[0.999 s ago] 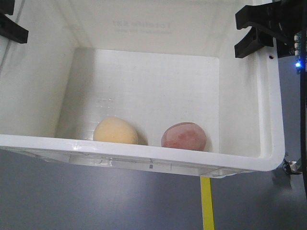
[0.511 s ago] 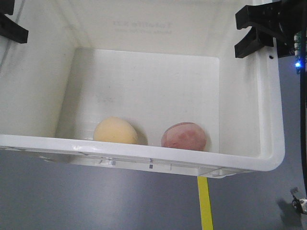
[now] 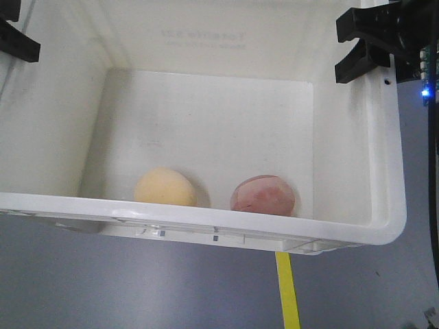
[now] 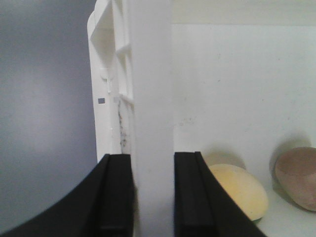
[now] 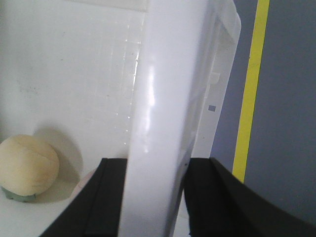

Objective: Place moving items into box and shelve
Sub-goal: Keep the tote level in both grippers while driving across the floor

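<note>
The white box (image 3: 384, 171) was pinched by both tools at once. The left gripper (image 4: 152, 207) had its black fingers (image 4: 116, 195) pressed against the two faces of one side wall, one inside the box and one outside. The right gripper (image 5: 155, 205) clamped the opposite wall the same way.

Both moving items lay on the box floor, between the two grippers and apart from each other. The yellow-tan lump (image 3: 164, 186) sat closer to the left gripper's wall, just inward of its inner finger in the left wrist view. The pinkish-red lump (image 3: 263, 195) sat beyond it, closer to the right gripper's wall. Both rested against the near wall, away from the gripped ends.

Faint print (image 3: 202, 34) showed through the far wall between the grippers, reversed and too pale to read.

Outside the right gripper's wall, a yellow stripe (image 5: 251, 94) ran along the grey floor (image 3: 137, 288).
</note>
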Available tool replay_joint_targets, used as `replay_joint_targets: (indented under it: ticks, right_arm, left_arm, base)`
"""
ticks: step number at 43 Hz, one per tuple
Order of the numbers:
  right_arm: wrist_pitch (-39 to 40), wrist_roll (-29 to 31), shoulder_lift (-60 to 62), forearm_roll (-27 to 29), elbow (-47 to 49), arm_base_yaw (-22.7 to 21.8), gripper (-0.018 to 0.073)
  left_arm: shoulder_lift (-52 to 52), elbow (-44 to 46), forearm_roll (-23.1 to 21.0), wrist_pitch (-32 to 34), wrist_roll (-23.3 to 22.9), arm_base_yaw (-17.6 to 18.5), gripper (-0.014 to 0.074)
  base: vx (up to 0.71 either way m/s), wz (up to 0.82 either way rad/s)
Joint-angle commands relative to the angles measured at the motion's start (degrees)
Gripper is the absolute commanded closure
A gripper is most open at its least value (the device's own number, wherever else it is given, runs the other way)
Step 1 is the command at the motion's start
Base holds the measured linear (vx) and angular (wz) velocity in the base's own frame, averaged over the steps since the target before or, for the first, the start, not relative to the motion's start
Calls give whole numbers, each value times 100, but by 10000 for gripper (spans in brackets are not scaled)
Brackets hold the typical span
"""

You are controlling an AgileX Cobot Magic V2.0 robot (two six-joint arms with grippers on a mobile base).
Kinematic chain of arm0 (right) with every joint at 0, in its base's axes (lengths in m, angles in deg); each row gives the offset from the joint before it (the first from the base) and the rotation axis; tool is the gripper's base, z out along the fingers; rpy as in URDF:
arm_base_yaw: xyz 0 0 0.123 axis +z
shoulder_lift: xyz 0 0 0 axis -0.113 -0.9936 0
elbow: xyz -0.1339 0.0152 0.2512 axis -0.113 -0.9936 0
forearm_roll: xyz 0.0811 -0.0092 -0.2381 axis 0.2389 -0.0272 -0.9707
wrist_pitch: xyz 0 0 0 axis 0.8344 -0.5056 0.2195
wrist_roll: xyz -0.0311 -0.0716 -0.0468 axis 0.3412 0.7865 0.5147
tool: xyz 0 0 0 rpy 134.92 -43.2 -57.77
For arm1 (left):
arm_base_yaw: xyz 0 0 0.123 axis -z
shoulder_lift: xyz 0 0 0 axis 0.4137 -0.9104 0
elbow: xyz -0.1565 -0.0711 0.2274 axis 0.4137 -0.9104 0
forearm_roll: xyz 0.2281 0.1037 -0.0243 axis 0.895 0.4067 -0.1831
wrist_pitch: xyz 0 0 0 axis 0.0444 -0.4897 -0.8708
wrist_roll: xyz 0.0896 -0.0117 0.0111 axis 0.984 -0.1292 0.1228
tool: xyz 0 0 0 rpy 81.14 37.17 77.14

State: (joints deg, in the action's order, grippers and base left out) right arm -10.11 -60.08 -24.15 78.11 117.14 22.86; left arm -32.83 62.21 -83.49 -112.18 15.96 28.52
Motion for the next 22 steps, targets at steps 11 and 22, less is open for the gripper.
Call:
replay_joint_targets:
  ticks: [11, 22]
  right_arm:
    - [365, 153, 248, 760, 271, 33, 559]
    - [365, 153, 248, 760, 271, 33, 559]
  left_arm:
    - [242, 240, -851, 395, -8, 57, 597]
    - [242, 240, -851, 395, -8, 57, 597]
  base:
    - [44, -21]
    - [43, -33]
